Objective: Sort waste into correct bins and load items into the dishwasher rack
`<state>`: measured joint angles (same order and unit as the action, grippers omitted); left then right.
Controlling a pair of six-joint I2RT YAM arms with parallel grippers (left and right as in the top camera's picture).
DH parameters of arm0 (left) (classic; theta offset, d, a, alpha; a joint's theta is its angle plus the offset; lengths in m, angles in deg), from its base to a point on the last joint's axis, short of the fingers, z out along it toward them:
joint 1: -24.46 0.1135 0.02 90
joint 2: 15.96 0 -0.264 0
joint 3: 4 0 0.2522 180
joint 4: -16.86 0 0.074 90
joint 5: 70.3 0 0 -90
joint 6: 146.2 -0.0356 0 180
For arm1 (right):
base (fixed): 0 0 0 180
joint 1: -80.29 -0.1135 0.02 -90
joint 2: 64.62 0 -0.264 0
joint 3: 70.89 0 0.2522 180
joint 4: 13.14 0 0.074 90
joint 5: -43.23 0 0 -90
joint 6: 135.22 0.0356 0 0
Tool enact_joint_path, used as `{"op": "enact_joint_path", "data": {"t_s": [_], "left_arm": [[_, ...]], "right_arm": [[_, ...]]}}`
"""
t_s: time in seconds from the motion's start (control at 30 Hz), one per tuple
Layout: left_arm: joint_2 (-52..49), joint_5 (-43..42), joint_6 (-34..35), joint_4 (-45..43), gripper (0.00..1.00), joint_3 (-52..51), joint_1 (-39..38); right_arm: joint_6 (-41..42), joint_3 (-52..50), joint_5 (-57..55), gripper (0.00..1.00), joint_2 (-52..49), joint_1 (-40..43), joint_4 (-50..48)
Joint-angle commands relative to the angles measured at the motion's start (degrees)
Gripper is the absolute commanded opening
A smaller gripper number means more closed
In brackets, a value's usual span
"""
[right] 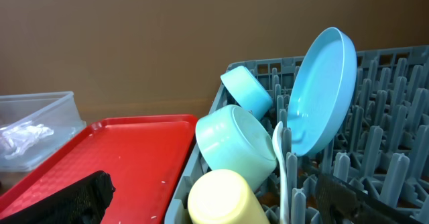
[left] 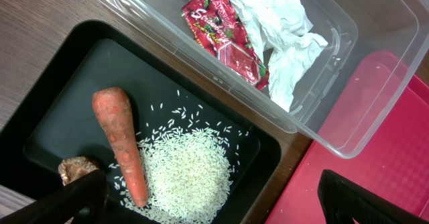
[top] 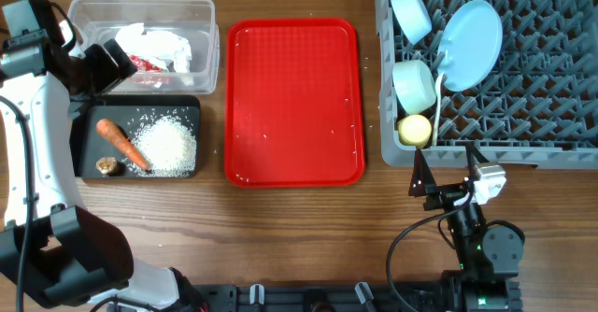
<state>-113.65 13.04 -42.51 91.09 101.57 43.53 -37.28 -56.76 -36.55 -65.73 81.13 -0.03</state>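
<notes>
Pretty tidy desk here. The clear plastic tub (top: 210, 32) sits in the far left corner, and we see crumpled white napkins (top: 159, 43) and the shiny red wrapper (left: 224, 39) inside it. Right in front of it, along the left edge, the black tray (top: 184, 106) holds the carrot piece (top: 121, 142), a pile of white rice (top: 168, 144) and a small brown lump (top: 108, 166) next to the carrot's tip.

The red serving tray (top: 294, 102) lies mid-desk with just a few stray grains on it. The grey dishwasher rack (top: 542, 88) fills the far right corner. In its left part stand the light blue plate (top: 470, 43) on edge, two light blue bowls (top: 411, 15) (top: 414, 85), the yellow cup (top: 415, 130) and the white spoon (top: 439, 92).

The left gripper (left: 221, 200) hovers over the black tray, fingers spread wide and holding nothing. The right gripper (right: 218, 200) is near the rack's front left corner, also spread apart and empty.
</notes>
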Motion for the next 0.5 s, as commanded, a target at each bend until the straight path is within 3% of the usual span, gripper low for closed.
{"op": "enact_joint_path", "data": {"t_s": [0.0,0.23,0.3,0.47], "left_arm": [[0.6,0.8,0.4,0.1,1.0,1.1,0.0],[7.7,0.7,0.5,-2.0,1.0,-0.5,-3.3],[13.9,0.5,0.2,-9.1,1.0,-5.8,-5.7],[33.4,0.1,0.6,-28.2,1.0,-30.6,-8.9]], "right_arm": [[1.1,-0.1,-0.8,1.0,0.3,-0.2,-0.1],[1.1,-0.1,-0.8,1.0,0.3,-0.2,-0.1],[1.1,-0.1,-0.8,1.0,0.3,-0.2,-0.1],[1.1,-0.1,-0.8,1.0,0.3,-0.2,-0.1]]}}
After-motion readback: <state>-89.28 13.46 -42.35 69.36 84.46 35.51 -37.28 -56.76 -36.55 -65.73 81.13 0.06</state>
